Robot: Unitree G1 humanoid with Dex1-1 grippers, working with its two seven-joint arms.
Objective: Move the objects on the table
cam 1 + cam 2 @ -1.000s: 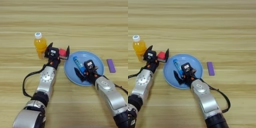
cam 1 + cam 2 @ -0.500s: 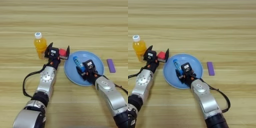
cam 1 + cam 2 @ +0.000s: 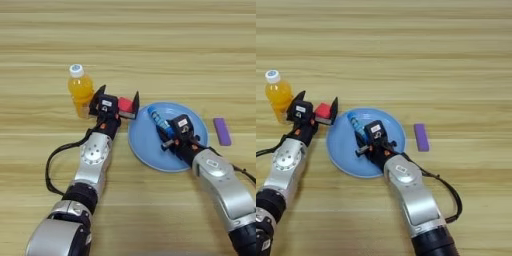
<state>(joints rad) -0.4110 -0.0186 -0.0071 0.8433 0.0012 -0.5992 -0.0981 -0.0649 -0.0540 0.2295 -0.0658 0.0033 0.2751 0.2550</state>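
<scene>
Two grippers worked at the edge of a light-blue plate on a plank table.

Nearest, the right gripper (image 3: 167, 136) reached over the plate (image 3: 145, 145), its fingers closed around the blue tube (image 3: 161, 120) lying on the plate's left part. Just left of the plate's rim, the left gripper (image 3: 119, 100) stood with fingers spread, the red cube (image 3: 125, 105) between them. An orange juice bottle (image 3: 80, 90) stood upright close beside that gripper. The purple block (image 3: 222, 131) lay apart, right of the plate. The wooden table (image 3: 150, 45) stretched beyond.
</scene>
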